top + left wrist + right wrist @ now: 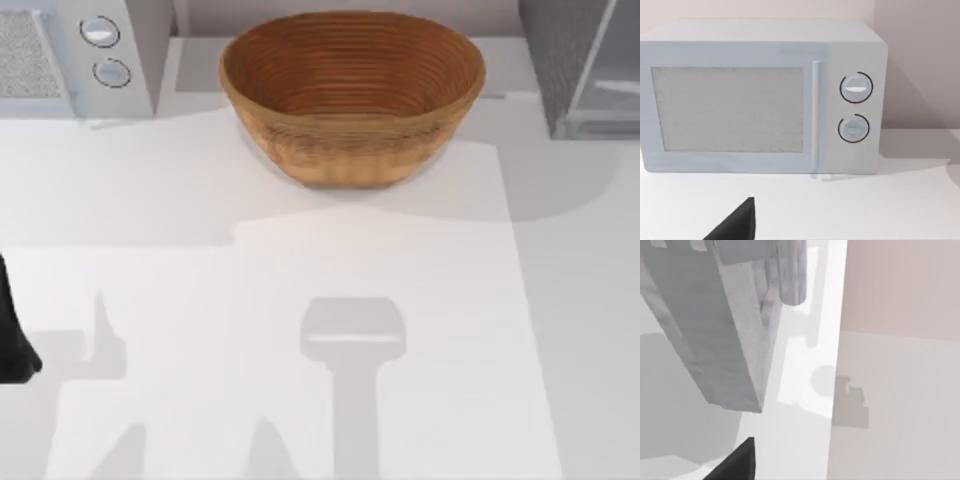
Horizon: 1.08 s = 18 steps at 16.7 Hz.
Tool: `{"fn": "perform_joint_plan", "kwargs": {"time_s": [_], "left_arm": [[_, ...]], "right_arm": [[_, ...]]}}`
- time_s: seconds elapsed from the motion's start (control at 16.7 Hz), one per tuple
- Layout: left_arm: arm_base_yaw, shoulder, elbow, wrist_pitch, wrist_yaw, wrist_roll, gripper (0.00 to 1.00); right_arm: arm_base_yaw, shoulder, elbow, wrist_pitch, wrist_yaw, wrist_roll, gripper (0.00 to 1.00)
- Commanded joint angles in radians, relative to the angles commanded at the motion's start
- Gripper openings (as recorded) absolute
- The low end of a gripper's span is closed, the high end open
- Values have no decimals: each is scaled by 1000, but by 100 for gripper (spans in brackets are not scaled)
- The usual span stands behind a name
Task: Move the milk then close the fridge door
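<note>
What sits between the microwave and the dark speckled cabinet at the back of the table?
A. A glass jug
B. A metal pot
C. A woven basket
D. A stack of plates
C: in the top view a brown woven basket stands at the back of the table, with the microwave to its left and the dark speckled cabinet to its right.

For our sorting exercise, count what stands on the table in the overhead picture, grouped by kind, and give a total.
Woven basket: 1
Microwave, with two round dials: 1
Dark speckled fridge cabinet with its pale fridge door, at the far right corner: 1
Total: 3
</note>
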Motion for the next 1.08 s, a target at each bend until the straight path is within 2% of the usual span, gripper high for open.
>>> {"fn": "perform_joint_plan", "kwargs": {"time_s": [0.42, 0.66, 0.84, 1.08], "left_arm": [[0, 0, 0, 0, 0, 0, 100], [0, 0, 0, 0, 0, 0, 100], [0, 0, 0, 0, 0, 0, 100], [0, 0, 0, 0, 0, 0, 100]], "right_arm": [[379, 1, -1, 494, 71, 608, 100], [530, -10, -28, 735, 125, 894, 100], [578, -14, -45, 846, 152, 1011, 100], [585, -15, -48, 870, 158, 1035, 100]]}}
